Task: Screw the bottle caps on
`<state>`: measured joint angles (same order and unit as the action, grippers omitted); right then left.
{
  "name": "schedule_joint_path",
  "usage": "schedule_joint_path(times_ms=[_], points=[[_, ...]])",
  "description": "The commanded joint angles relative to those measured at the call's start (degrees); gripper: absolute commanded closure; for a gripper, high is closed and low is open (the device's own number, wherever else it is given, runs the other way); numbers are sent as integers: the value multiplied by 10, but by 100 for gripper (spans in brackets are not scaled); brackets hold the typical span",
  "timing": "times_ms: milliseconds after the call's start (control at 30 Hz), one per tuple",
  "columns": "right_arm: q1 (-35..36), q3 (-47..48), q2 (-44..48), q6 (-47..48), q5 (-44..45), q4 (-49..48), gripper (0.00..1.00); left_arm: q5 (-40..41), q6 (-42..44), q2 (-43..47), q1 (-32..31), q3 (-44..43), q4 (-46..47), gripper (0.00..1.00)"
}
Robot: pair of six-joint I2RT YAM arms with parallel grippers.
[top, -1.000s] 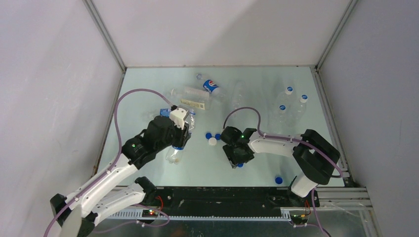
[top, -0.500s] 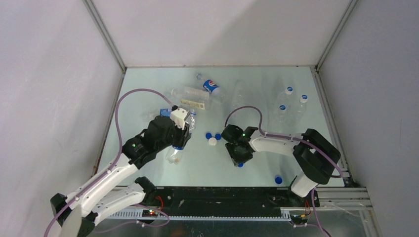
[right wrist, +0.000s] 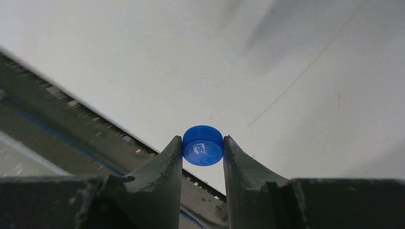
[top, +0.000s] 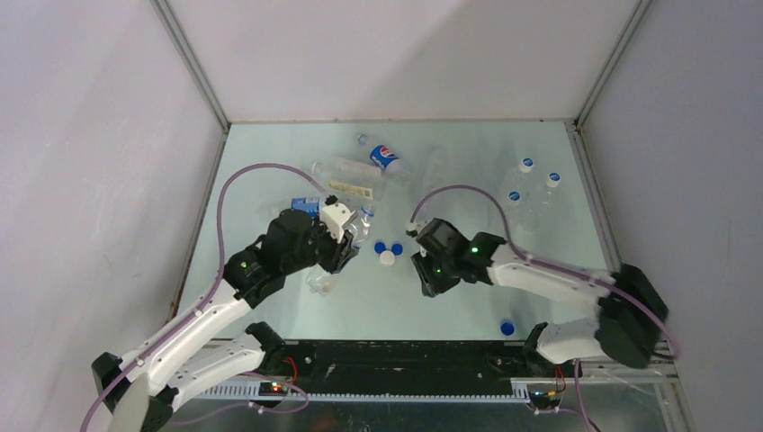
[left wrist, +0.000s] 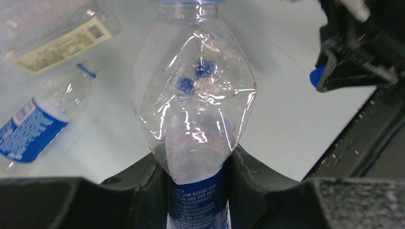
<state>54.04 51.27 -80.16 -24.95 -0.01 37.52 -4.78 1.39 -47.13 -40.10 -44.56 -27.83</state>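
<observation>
Left gripper (left wrist: 193, 164) grips a bottle (left wrist: 193, 95) at left, right gripper (right wrist: 203, 149) pinches a cap (right wrist: 203, 144) at right; loose caps (top: 388, 258) sit between them on the table (top: 468, 148), lying bottles (top: 349, 169) behind, seemingly upright bottles (top: 531, 193) far right, lone cap (top: 507, 328) at front

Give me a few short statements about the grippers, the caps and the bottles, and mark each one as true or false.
1. The right gripper is shut on a blue cap. True.
2. The left gripper is empty. False: it grips a bottle.
3. A white cap lies on the table beside two blue caps. True.
4. Every bottle lies on its side. False: three bottles stand upright at the far right.
</observation>
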Motion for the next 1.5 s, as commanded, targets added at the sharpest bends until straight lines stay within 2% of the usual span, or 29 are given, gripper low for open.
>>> schedule_joint_path(times_ms=[0,133,233,400,533,900,1467], points=[[1,8,125,116,-87,-50,84,-109,77,9,2,6,45,72],[-3,14,216,208,-144,-83,88,-186,111,7,2,18,67,72],[-20,33,260,295,-217,-86,88,-252,122,-1,0,19,76,72],[-41,60,284,428,-286,-70,88,-309,135,-8,-10,26,94,72],[-62,82,284,496,-325,-60,88,-334,158,-11,-28,23,89,73],[-100,124,265,551,-408,-69,92,-335,174,-25,-59,12,79,73],[-99,125,233,575,-453,-67,92,-337,181,-37,-70,-8,75,74]])
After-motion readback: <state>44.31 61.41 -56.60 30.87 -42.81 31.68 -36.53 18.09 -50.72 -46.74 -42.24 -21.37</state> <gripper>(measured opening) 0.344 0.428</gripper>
